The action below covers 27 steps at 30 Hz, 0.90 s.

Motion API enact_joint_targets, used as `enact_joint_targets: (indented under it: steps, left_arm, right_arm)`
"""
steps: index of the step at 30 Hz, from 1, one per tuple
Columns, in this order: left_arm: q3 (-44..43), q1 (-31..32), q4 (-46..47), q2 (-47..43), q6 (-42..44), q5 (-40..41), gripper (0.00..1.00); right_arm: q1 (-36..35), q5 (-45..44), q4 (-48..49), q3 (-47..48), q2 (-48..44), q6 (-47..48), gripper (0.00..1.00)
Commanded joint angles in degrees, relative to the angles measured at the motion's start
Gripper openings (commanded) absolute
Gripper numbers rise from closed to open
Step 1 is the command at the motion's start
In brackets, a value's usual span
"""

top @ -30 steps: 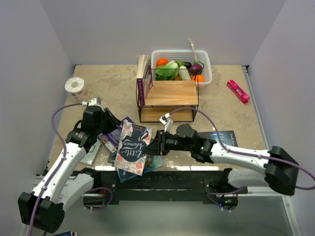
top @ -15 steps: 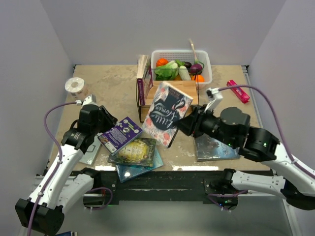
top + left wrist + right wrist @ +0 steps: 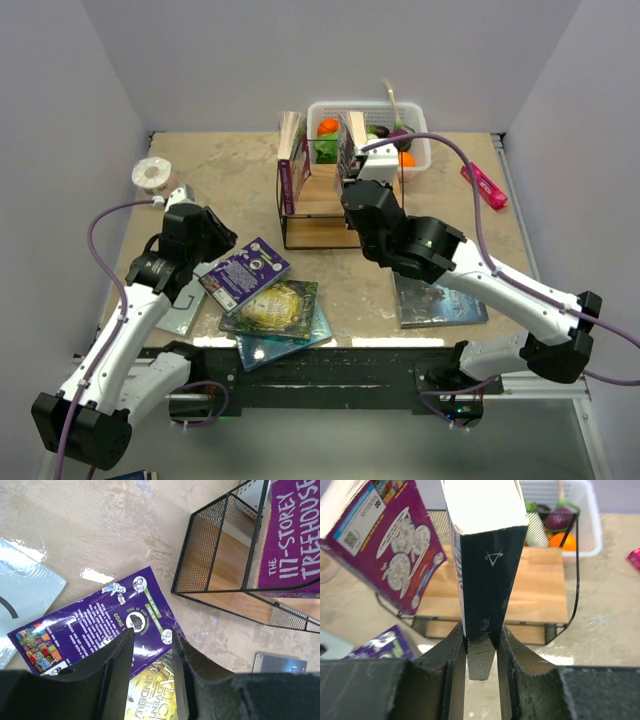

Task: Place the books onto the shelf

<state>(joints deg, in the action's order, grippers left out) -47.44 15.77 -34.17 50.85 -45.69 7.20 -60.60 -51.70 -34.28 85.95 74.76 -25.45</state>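
Left hand [image 3: 151, 636] open, nothing between fingers, hovering over purple paperback with white circles [image 3: 95, 625] flat on beige worktop [image 3: 75, 520]. Green-gold paperback [image 3: 150, 695] touches its edge.

Right hand [image 3: 481, 645] clamped on dark-spined paperback [image 3: 487, 575], held upright.

Beyond right hand: black wire shelf with wooden boards [image 3: 540, 580], second purple paperback [image 3: 390, 545] leaning at its left end.

Farther back: white plastic basket of vegetables [image 3: 580, 510].

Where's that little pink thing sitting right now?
In the top view, the pink object lies at the far right, just right of the white basket and apart from it.
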Motion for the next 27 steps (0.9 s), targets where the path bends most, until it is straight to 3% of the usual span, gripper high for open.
enact_joint_targets:
  steps: [1,7,27]
  left_arm:
    - [-3.18,-0.30,2.35,1.35,0.78,2.46,0.41]
    - [-4.24,-0.48,5.25,5.04,1.66,3.17,0.41]
    - [-2.83,-1.53,13.08,13.39,2.27,0.97,0.41]
  right_arm:
    - [-0.13,-12.80,19.76,2.56,0.90,12.25,0.00]
    - [0.57,-14.39,31.38,1.67,6.52,19.65,0.00]
    - [2.94,-6.49,31.21,3.61,21.56,7.79,0.00]
